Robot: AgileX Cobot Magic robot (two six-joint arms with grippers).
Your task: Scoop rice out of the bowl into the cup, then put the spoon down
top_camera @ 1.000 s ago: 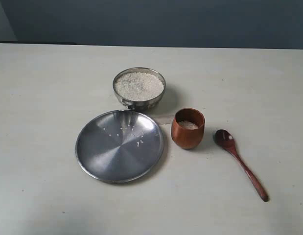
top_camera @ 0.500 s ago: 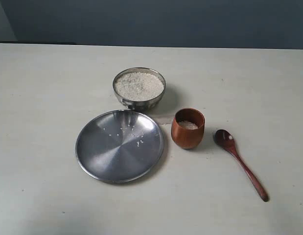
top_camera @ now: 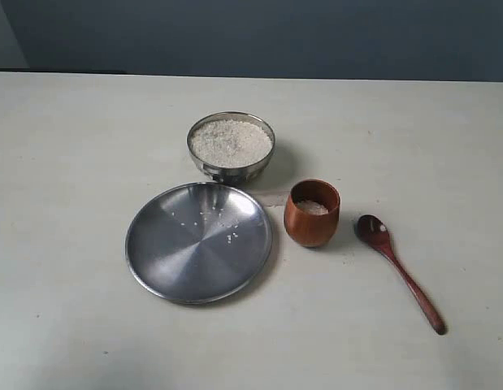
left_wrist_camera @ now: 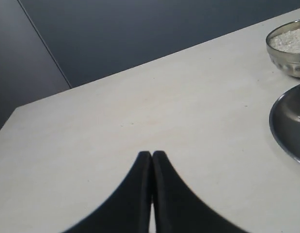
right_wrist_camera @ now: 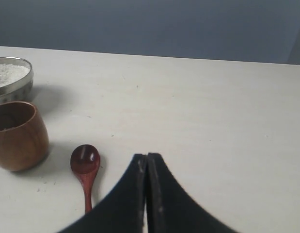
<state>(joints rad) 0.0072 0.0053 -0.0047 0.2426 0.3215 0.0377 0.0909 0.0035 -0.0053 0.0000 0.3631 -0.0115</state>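
Both claws shut and empty; spoon (top_camera: 397, 268) down on the table (top_camera: 72, 162).
The right gripper (right_wrist_camera: 147, 158) has its jaws meeting tip to tip; the spoon lies flat near them, untouched. The cup (right_wrist_camera: 16, 138), holding some rice (top_camera: 313, 207), stands just past the spoon's oval end, the rice-heaped bowl (right_wrist_camera: 19, 90) farther off. The left gripper (left_wrist_camera: 151, 154), likewise closed, sits well apart from bowl and plate (left_wrist_camera: 285, 121).

Steel bowl (top_camera: 231, 172) full of rice (top_camera: 231, 142); wooden cup (top_camera: 310, 226) holds some; spoon (top_camera: 401, 275) flat beside cup.

Pale table (top_camera: 72, 162), dark blue-grey wall (top_camera: 251, 36)
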